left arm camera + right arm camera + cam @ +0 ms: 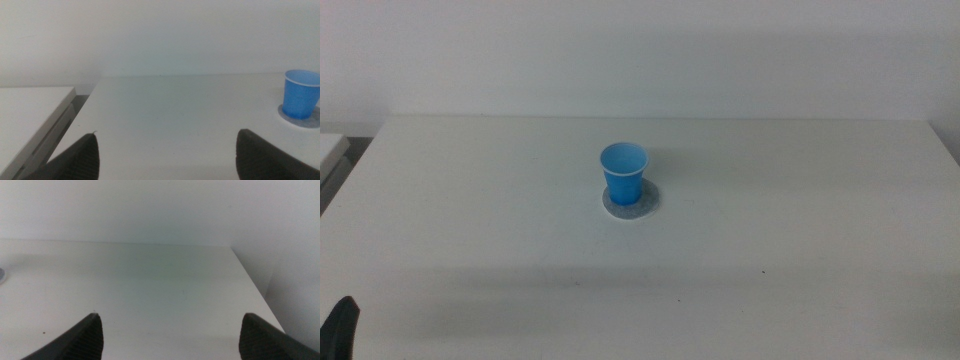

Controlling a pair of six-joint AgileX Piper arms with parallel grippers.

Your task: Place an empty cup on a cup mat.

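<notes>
We see the white worktop first, broad and pale. Near its middle lies the cup mat, a thin grey speckled disc, and the cup stands upright on it, rim up, with the mat's edge showing around its base. So we judge the placing done.

The left tool waits well above the near left of the worktop, well apart from the cup, its jaws spread wide with nothing between them. The right tool is out of the middle view; its jaws too stand wide apart and bare.

We take the cup for light, thin, springy plastic, likely slick and easy to tip or dent. If we gripped it, we would close gently across the faceted wall below the rim.
</notes>
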